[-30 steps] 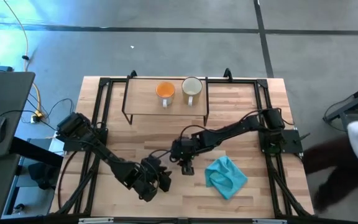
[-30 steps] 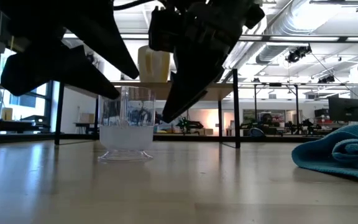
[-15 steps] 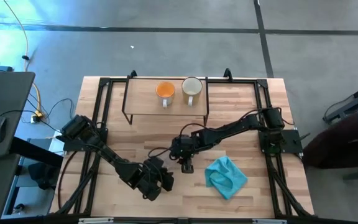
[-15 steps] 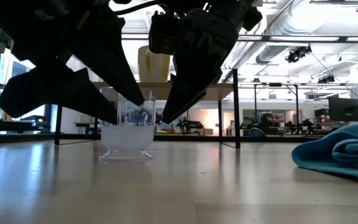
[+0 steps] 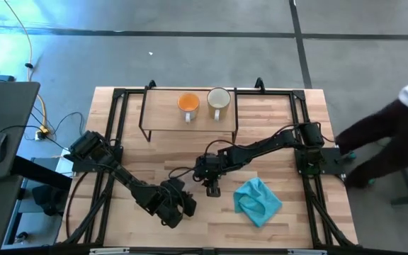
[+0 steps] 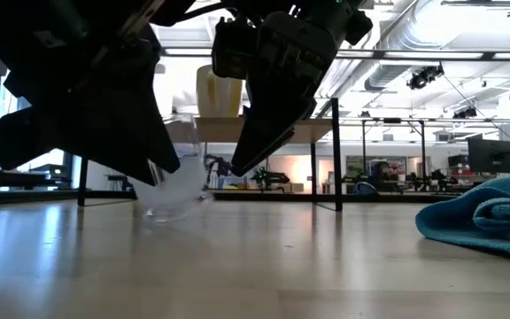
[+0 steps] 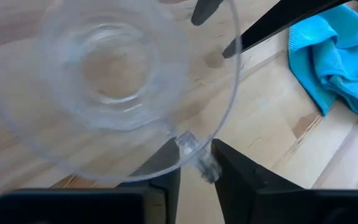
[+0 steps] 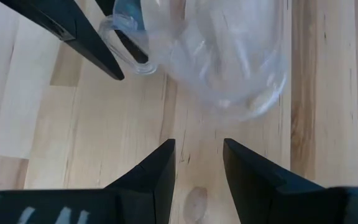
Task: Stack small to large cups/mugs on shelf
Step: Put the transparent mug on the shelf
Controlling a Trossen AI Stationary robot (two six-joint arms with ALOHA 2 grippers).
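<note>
Left gripper (image 7: 194, 165) pinching handle of clear glass cup (image 7: 114, 81), cup tipped, low over table's front middle. Looks light, stiff, slick, breakable: handle grip risks swing, so rim or body hold likely safer. Right gripper (image 8: 197, 171) just beside it, fingers spread, holding nothing. Blue cloth (image 5: 258, 200) front right. Far back on shelf (image 5: 163, 110): orange mug (image 5: 188, 103) just left of white mug (image 5: 219, 100), 2 upright. Glass nearly invisible from above; left gripper hides part of its upper side in low view.
</note>
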